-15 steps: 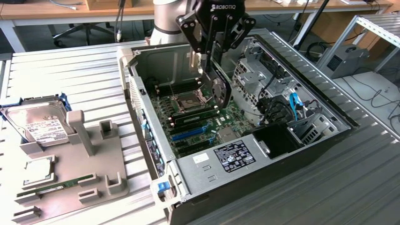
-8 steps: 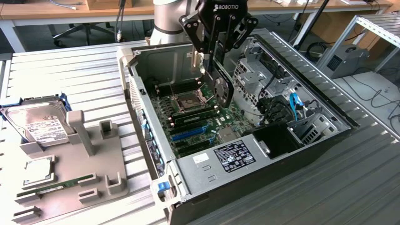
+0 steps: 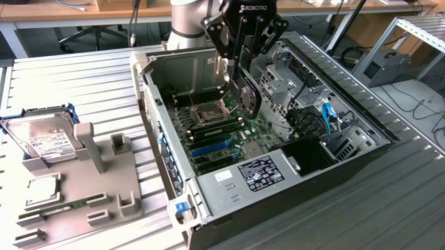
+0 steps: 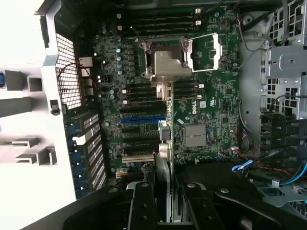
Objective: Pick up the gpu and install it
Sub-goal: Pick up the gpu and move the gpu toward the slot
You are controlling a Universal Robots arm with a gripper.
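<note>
Exterior view: gripper (image 3: 236,62) hangs over the open case (image 3: 161,117), jaws clamped on the gpu (image 3: 249,99), pinching it across its two flat faces near the upper edge. Gpu hangs on edge, roughly upright with a slight tilt. Its lower end is inside the case, just above the motherboard (image 3: 230,140), beside the socket (image 3: 207,114) on the drive-bay side. Cannot tell if the bottom edge touches the board. It does not look seated. Blue slot (image 3: 210,149) sits bare, nearer the power supply (image 3: 257,174) end of the case.

Wrist view: card shows edge-on between the fingers (image 4: 144,206), a thin strip running out over the slot rows.

Handling, as a judgement:
- Stiff and fairly light, but fragile.
- Fan blades, small board parts and the contact edge should not take force.
- Best hold is flat across shroud and board back, high up and away from the fan hub, as it is held now.
- Smooth plastic could let it pivot in a two-finger pinch.

Looks: dark flat rectangle, black cooler, round fan with a pale ring facing the exterior view's left and front. Silver metal at the far end in the wrist view is likely the bracket. Board colour is hard to tell.

Hard drive (image 3: 45,138) and tray (image 3: 104,192) sit well apart from the case, at the table (image 3: 83,83) edge on the exterior view's left.
</note>
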